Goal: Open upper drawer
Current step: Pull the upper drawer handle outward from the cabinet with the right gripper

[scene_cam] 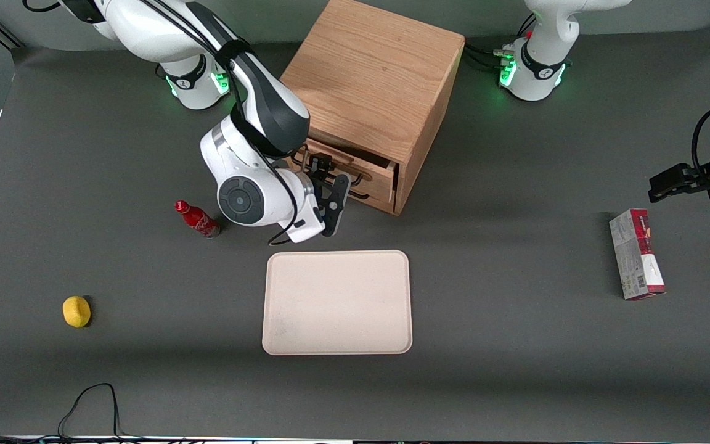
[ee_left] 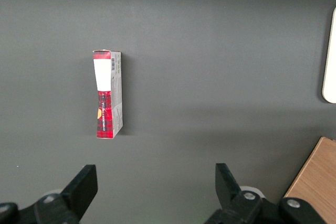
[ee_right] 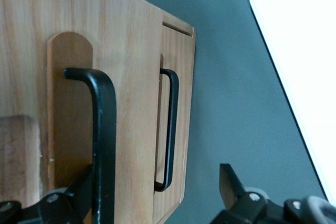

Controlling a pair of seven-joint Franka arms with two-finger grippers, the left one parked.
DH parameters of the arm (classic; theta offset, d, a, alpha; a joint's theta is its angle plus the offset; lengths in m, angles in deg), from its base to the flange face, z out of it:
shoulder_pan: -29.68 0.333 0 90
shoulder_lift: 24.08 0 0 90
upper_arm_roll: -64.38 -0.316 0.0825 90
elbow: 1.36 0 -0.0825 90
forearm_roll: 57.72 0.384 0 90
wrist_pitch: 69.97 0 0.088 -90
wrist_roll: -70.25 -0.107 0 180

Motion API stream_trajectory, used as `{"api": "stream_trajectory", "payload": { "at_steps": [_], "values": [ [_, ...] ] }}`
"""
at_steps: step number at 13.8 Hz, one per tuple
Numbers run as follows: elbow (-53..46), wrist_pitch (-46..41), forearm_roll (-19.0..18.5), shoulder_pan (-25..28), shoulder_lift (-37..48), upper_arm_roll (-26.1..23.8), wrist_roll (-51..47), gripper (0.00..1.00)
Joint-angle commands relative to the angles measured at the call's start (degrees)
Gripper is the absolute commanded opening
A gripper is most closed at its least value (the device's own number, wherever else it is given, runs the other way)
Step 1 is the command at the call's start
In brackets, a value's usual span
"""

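Hovering just above frame centre, hand spread wide and gripping nothing, fingers straddling the black handle, likely readying a pull. Poking slightly out of the cabinet, upper drawer apparently starting to open.

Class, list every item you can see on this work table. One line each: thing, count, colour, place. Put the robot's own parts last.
cabinet: one, light oak, on the table, farther from the front camera than the tray.
upper drawer: one, light oak with black handle, top of the cabinet, pulled out a little.
bottom drawer: one, light oak with black handle, below the upper drawer.
tray: one, cream, in front of the cabinet.
bottle: one, red, beside the working arm.
lemon: one, yellow, toward the working arm's end.
carton: one, red and grey, toward the parked arm's end.
end effector: one, black, open, at the upper drawer's handle.
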Motion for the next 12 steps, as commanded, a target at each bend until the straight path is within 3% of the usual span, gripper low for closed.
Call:
{"api": "stream_trajectory", "payload": {
  "at_steps": [1,12],
  "values": [
    [-2.14,0.17,-0.63,0.56,-1.25,0.41,1.22,1.00],
    [-3.28,2.54,-2.74,0.12,-1.33,0.50,1.39,1.00]
  ]
}}
